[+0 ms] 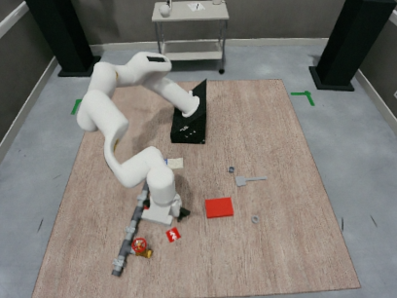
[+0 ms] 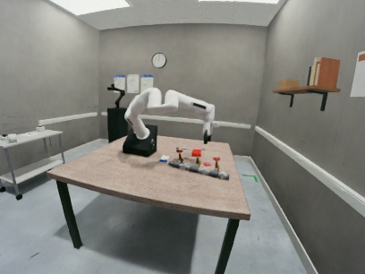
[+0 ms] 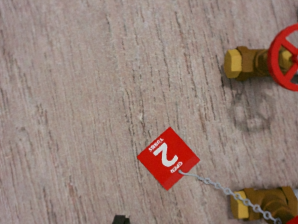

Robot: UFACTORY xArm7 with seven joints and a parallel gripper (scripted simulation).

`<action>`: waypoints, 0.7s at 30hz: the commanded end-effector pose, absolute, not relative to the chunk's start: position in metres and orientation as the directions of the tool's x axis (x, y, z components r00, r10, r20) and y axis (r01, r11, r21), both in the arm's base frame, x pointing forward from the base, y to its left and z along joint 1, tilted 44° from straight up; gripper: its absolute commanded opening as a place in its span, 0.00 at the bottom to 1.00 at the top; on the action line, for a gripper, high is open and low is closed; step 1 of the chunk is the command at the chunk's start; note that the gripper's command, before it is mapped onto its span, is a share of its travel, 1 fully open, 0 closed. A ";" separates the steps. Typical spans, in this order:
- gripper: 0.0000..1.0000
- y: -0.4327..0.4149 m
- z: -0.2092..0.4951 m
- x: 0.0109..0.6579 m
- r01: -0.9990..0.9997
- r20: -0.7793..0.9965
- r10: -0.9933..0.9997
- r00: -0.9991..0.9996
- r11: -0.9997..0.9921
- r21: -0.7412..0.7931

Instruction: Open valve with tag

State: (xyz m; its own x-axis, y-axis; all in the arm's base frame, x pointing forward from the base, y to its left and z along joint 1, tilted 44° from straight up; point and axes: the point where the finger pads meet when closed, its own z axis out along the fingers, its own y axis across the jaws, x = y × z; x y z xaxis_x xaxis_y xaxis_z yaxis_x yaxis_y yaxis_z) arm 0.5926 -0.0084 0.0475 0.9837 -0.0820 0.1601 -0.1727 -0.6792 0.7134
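Note:
A red square tag (image 3: 168, 158) (image 1: 173, 235) (image 2: 207, 164) with a white "2" lies flat on the wooden table. Its thin chain (image 3: 220, 189) runs to a brass valve (image 3: 265, 202) at the lower right edge of the wrist view. A second brass valve with a red handwheel (image 3: 287, 48) shows at the upper right. In the overhead view one red-wheeled valve (image 1: 139, 244) sits near the end of the grey pipe (image 1: 127, 239); the arm hides the others. The side view shows three valves (image 2: 181, 154) (image 2: 198, 158) (image 2: 216, 161). My gripper (image 1: 181, 214) (image 2: 207, 136) is open and empty, above the table beside the tag.
A red block (image 1: 219, 207) lies right of the gripper. A grey key-like piece (image 1: 248, 180) and two small nuts (image 1: 232, 169) (image 1: 255, 219) lie further right. A small white card (image 1: 174, 163) lies behind the arm. The black robot base (image 1: 191, 124) stands at the back.

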 end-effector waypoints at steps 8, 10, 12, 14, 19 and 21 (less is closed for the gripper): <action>1.00 -0.002 0.053 0.611 0.064 -0.030 0.060 0.998 -0.712 0.699; 1.00 -0.002 0.053 0.613 0.085 -0.046 0.073 0.996 -0.714 0.695; 1.00 -0.002 0.053 0.613 0.092 -0.051 0.078 0.996 -0.714 0.694; 1.00 -0.002 0.053 0.613 0.092 -0.052 0.078 0.996 -0.715 0.694; 1.00 -0.002 0.053 0.613 0.092 -0.052 0.078 0.996 -0.715 0.694; 1.00 -0.002 0.053 0.613 0.092 -0.052 0.078 0.996 -0.715 0.694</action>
